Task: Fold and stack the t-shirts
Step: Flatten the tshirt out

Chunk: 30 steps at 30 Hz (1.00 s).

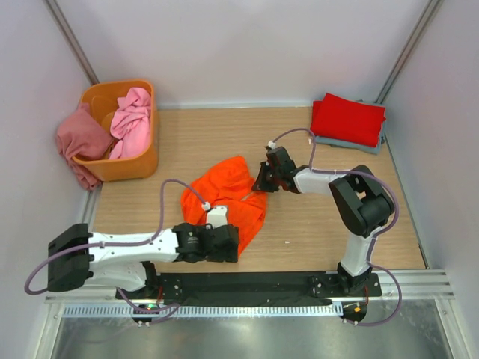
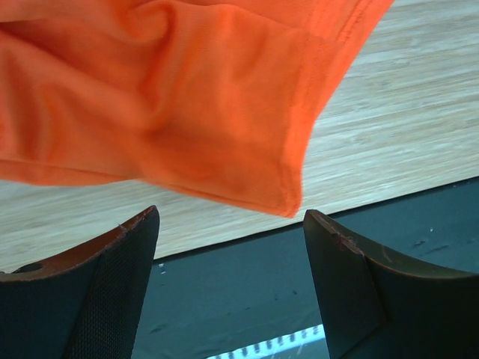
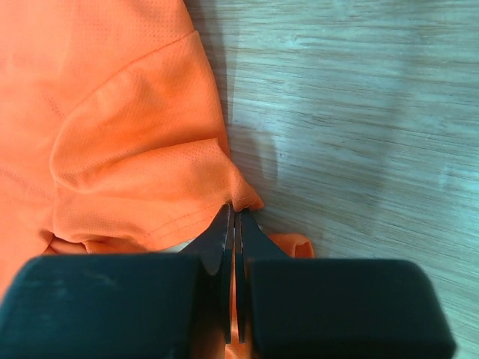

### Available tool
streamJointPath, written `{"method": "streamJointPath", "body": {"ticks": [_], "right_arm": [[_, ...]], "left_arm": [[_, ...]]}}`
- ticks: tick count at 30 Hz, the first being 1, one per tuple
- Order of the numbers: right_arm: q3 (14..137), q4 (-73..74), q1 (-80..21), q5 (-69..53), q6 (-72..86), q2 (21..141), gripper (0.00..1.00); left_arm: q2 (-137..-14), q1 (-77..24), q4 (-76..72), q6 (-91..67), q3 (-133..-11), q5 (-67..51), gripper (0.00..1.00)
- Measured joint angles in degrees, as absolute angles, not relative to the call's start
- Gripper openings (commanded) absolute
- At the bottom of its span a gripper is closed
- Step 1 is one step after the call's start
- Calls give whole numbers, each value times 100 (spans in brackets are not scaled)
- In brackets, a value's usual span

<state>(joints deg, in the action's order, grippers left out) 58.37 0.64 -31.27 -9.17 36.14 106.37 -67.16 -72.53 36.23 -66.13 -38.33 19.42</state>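
Black, textured fingers [image 2: 112,292] of the left gripper [image 2: 230,224] stand wide apart with nothing between them. The hemmed corner of the bright orange cloth t-shirt [image 2: 187,112] hangs just ahead of them, above the near edge of the pale wooden table [image 2: 404,127].

The right gripper [image 3: 233,224] is pinched tight on a thin bit of the shirt's far edge by a sleeve seam. The shirt itself lies crumpled mid-table.

The right bite looks small, so a firm pull could strip the cloth out. If the left gripper closes where it is, it would likely miss the corner or catch only one layer. With just one hold, spreading would drag the bunch sideways instead of flattening it.

A folded red t-shirt [image 1: 348,120] sits on a grey-blue one [image 1: 378,142] at the far right corner.
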Motion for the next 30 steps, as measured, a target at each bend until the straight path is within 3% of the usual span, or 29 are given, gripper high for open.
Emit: {"method": "streamJointPath", "body": {"ticks": [8, 18, 26, 30], "right_arm": [[5537, -388, -3127, -958, 3603, 10538, 2], [5522, -436, -3127, -985, 3588, 10538, 1], [5522, -438, -3127, -987, 3588, 10538, 2], [5522, -438, -3127, -989, 3586, 10538, 1]], "left_arm": [[-7446, -7456, 3260, -6818, -4213, 2051, 72], [-7843, -7500, 3175, -6908, -4289, 2053, 50], [-8160, -7647, 3170, -7008, -4324, 2043, 50], [-8370, -7684, 3173, -7013, -4410, 2040, 43]]}}
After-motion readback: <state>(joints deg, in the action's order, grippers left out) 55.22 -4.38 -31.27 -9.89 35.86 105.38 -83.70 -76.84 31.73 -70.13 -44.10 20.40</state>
